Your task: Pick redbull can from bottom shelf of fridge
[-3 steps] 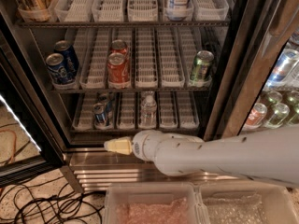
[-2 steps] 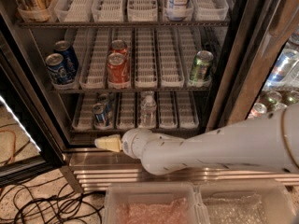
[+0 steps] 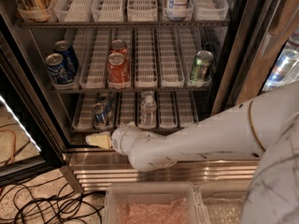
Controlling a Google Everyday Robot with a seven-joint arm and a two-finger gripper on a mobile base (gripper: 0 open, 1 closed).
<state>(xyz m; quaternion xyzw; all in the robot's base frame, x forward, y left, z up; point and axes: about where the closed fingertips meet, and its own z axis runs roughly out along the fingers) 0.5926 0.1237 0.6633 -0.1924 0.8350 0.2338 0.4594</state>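
Observation:
The redbull can (image 3: 99,115), slim, blue and silver, stands upright near the front of a left lane on the bottom shelf (image 3: 182,112) of the fridge (image 3: 230,55). A second slim can stands right behind it. My gripper (image 3: 96,140), with a cream-coloured tip on a white arm, is just in front of the bottom shelf's front edge. It is below the redbull can and slightly to its left, and does not touch it.
A clear water bottle (image 3: 148,110) stands two lanes right of the redbull can. The middle shelf holds two dark-blue cans (image 3: 57,69), two red cans (image 3: 118,69) and a green can (image 3: 201,65). The steel base grille (image 3: 196,172), clear bins (image 3: 149,203) and floor cables (image 3: 42,204) lie below.
My arm has swung left, and the gripper has moved left along the bottom shelf's front edge to below the redbull can. The cans have not moved.

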